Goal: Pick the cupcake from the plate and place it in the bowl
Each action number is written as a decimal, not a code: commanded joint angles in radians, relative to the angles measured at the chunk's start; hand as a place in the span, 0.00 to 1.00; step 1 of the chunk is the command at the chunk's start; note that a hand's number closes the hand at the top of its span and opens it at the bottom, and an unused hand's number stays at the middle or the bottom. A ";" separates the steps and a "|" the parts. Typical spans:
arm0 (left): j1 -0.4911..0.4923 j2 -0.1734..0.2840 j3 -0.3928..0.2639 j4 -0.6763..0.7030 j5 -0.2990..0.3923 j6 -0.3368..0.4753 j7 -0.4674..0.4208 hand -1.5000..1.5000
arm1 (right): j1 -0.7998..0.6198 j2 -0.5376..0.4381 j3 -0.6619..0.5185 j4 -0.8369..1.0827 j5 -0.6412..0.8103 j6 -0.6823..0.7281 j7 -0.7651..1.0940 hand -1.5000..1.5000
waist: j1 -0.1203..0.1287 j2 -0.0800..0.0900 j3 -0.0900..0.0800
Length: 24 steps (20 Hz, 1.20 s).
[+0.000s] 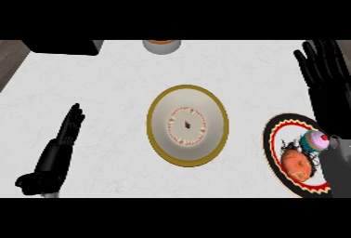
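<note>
No text, label, brand, number or sign can be read on anything here.

The cupcake (316,140), pink-topped in a striped wrapper, sits upright on the black-and-red-rimmed plate (274,139) at the right; the gold-rimmed bowl (186,90) lies mid-worktop, well apart
</note>
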 commanded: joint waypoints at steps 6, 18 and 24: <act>-0.137 0.104 0.074 0.007 0.120 -0.118 0.251 0.50 | 0.180 -0.184 -0.142 0.283 -0.014 0.175 -0.021 1.00 | -0.048 0.052 0.047; -0.251 0.089 0.110 0.130 0.191 -0.226 0.340 0.50 | 0.334 -0.248 -0.155 0.240 0.379 0.057 -0.533 0.00 | -0.035 0.037 0.041; -0.227 0.126 0.132 0.102 0.221 -0.260 0.372 0.50 | 0.410 -0.437 -0.156 0.119 0.512 0.058 -0.243 0.00 | -0.042 0.034 0.038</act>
